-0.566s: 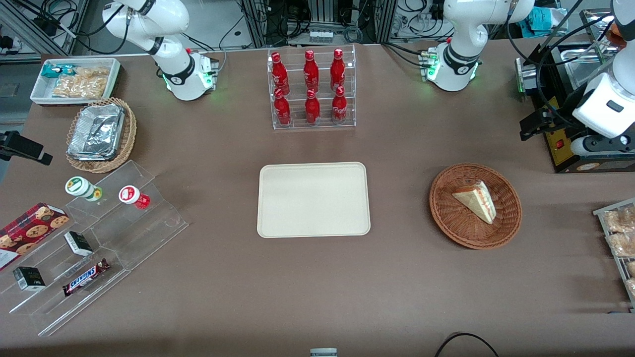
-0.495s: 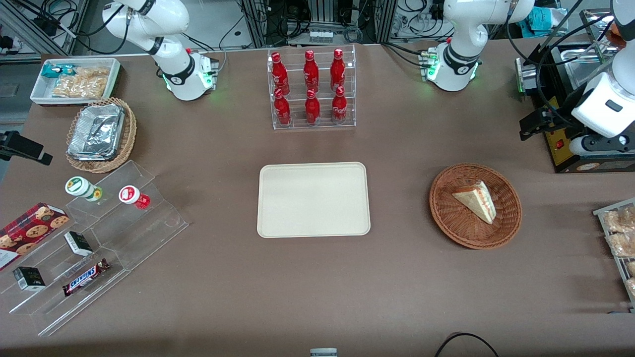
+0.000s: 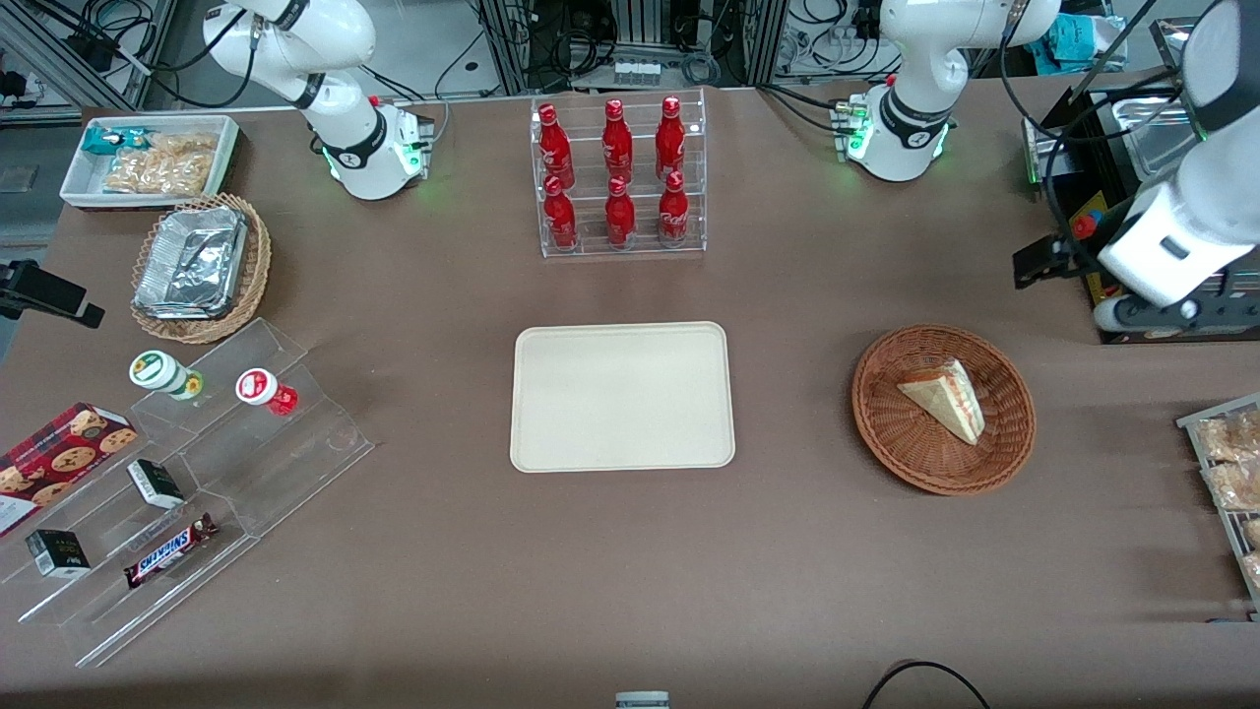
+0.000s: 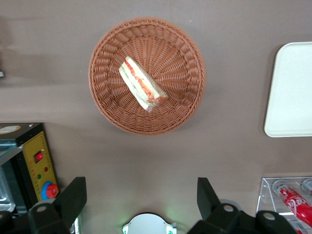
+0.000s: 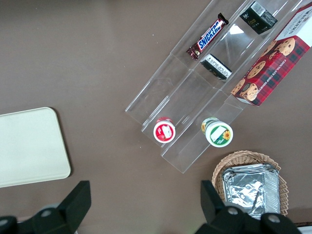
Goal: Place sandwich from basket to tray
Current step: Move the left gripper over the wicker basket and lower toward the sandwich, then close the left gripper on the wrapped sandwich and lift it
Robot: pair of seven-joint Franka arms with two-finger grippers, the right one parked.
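A triangular sandwich [image 3: 945, 399] [image 4: 143, 90] of pale bread with red and green filling lies in the round reddish-brown basket [image 3: 886, 433] [image 4: 105, 105]. The cream tray [image 3: 622, 396] [image 4: 292, 92] sits bare at mid-table, toward the parked arm's end from the basket. My left gripper [image 3: 1162, 313] [image 4: 141, 200] hangs high above the table, a little farther from the front camera than the basket and toward the working arm's end. It is open, with its fingers [image 4: 73, 195] wide apart and nothing between them.
A black appliance with a yellow panel [image 3: 1107, 295] [image 4: 39, 161] stands close beside the gripper. A clear rack of red bottles [image 3: 620, 177] stands farther back than the tray. A wire rack of bagged snacks [image 3: 1226, 463] sits at the working arm's table edge.
The left arm's hand has shifted toward the basket and slightly nearer the front camera. The sandwich, basket and tray have not moved.
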